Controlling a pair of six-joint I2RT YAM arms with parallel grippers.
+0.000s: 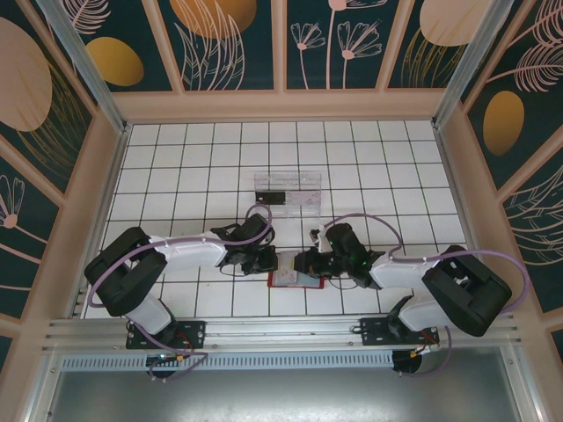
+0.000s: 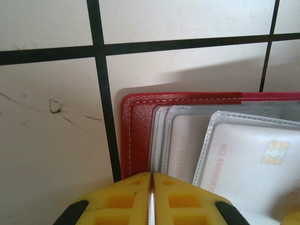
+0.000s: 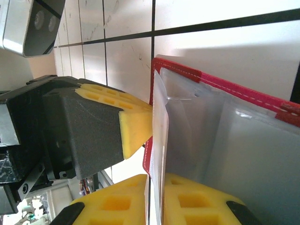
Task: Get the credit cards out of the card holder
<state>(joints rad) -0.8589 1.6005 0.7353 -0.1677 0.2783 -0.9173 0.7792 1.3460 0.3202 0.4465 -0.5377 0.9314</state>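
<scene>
1. Left gripper (image 2: pixel 151 183): pocketed yellow foam pads closed together, tips on the holder's (image 2: pixel 136 131) stitched red corner.
2. Right gripper (image 3: pixel 157 187): like pads pinching a clear floppy sleeve (image 3: pixel 159 126) lifted from the holder.
3. Card (image 2: pixel 253 159): white, gold chip, sleeved, near the left pads.
4. Table (image 2: pixel 47 140): white tiles, black grout.

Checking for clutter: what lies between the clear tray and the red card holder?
Bare white tiles separate the clear tray and the card holder, as the top external view shows.
</scene>
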